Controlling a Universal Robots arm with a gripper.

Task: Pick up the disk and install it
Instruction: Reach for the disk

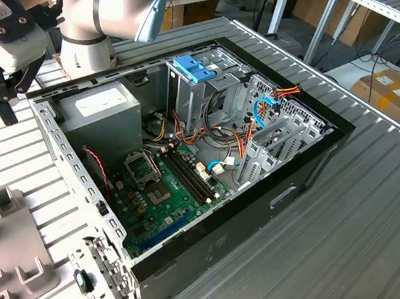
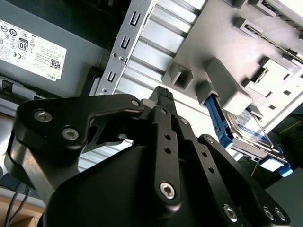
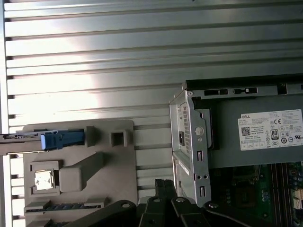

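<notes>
Fingers [image 2: 163, 94], closed together on nothing, hover over the table [image 3: 94, 56] between case [image 3: 194, 142] and grey holder [image 2: 227, 52]. There the disk [image 2: 251, 135] stands on edge, seemingly so its sides stay graspable.

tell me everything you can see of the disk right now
The disk is a flat rectangular drive of silvery metal with a white-and-blue label on its face. It is clipped in a blue plastic frame that runs along its edge and ends in a paler blue tab. It stands on edge, slotted between blocks of the grey plastic holder on the ribbed metal table, not yet installed. In the first wrist view it appears edge-on. Only the holder seems to touch it.
</notes>
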